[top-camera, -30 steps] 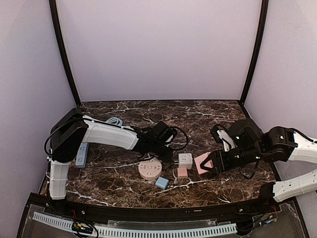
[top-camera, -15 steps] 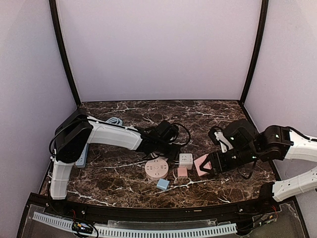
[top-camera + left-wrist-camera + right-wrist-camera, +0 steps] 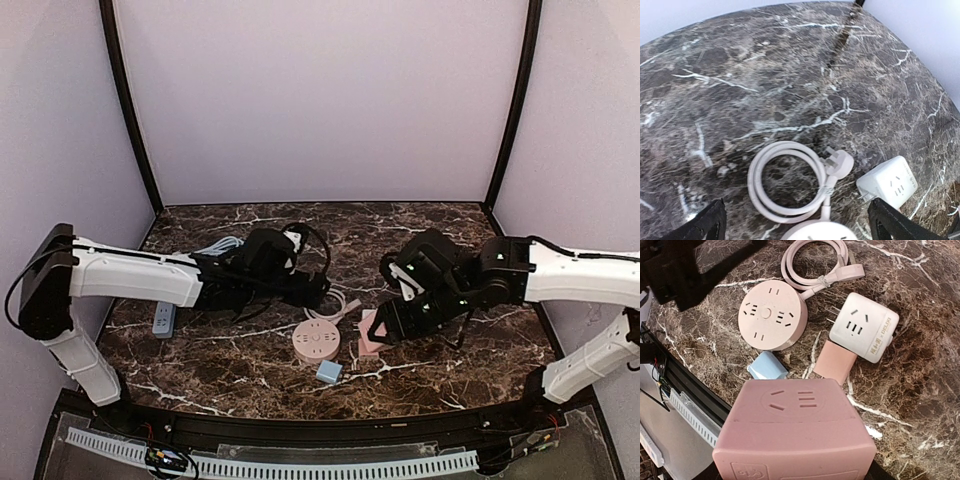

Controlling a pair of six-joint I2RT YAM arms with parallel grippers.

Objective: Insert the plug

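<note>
The left hand [image 3: 308, 288] is spread wide with nothing in it; in its wrist view the two dark fingers [image 3: 707, 225] frame the bottom corners and only bare counter [image 3: 740, 75], cable and the round socket's top lie between them. Just ahead of it is the plug [image 3: 838, 161], flat on the counter at the rim of its coiled cord [image 3: 785, 180], prongs pointing away from the hand, with the white cube adapter [image 3: 887, 181] just beside it. The right hand [image 3: 385, 325] is closed partway around the pink cube socket [image 3: 795, 435], held above the counter near the round socket [image 3: 771, 316]. The likely trouble is that a tie binds the plug's lead to the coil, so lifting the plug could drag the whole loop and the round socket along. A flat-lying plug may also twist in the grip and meet the slots askew. With both arms converging here, they could knock each other. The right wrist view shows the cube's slotted face, the small pink adapter [image 3: 836, 361] and the blue one [image 3: 767, 366]; the overhead view hides the white cube behind the right arm.
</note>
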